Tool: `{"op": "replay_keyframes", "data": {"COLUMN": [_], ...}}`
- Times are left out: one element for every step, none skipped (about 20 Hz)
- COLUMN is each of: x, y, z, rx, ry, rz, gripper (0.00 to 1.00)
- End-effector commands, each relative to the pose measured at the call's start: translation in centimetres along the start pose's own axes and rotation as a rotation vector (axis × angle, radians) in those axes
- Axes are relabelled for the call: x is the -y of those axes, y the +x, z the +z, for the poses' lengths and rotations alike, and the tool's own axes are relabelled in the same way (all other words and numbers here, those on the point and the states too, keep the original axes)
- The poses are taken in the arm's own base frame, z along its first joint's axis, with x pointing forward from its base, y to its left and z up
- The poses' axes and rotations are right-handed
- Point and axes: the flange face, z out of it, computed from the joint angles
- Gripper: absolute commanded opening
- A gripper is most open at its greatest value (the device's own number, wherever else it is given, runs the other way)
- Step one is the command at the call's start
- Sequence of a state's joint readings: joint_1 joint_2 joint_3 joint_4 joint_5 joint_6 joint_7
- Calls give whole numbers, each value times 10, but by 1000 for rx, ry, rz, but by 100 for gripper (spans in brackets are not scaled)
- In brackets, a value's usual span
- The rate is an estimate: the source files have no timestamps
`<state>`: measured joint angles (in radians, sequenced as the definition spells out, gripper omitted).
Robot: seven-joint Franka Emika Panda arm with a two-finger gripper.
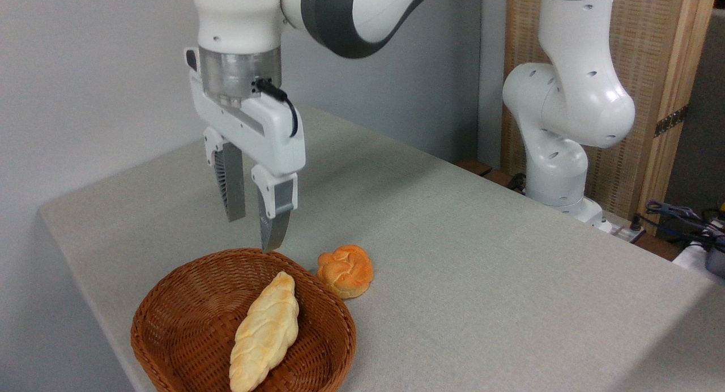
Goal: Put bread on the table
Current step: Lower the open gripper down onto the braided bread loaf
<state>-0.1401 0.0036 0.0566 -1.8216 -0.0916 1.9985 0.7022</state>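
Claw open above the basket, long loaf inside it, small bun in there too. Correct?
Not quite: the bun sits on the table beside the basket, outside its rim. The camera view shows the claw open above the basket and the long loaf inside.

A plain pale grey wall (pixel 85 69) stands behind and left of the fingers. Far right of them, a wood-framed woven screen (pixel 657 58) rises, with tangled cables (pixel 679 216) at its foot. Light is soft and even.

Bread (pixel 265 332) – long pale braided loaf, lying diag. in basket (pixel 187 301); table (pixel 481 256) – grey-beige cloth.
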Motion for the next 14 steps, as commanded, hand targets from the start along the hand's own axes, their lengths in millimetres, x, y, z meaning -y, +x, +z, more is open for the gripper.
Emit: {"op": "replay_keyframes", "data": {"x": [21,26,32,34,35,38,42,44,46,46,46,47,49,50], "y": [-5,-8,-13,-13,-13,-14,-18,-18,-20,-20,-20,-20,-18,-18], "z": [19,24,28,32,41,46,51,54,59,62,71,76,79,81], "rx": [2,11,17,23,35,41,51,56,63,68,80,87,82,72], "ry": [19,16,14,13,7,6,4,4,0,-1,-6,-8,-2,6], "rz": [-39,-49,-71,-103,-145,-194,-241,-266,-289,-315,-347,-369,-389,-409], "gripper": [100,100,100,100,100,100,100,100,100,100,100,100,100,100]}}
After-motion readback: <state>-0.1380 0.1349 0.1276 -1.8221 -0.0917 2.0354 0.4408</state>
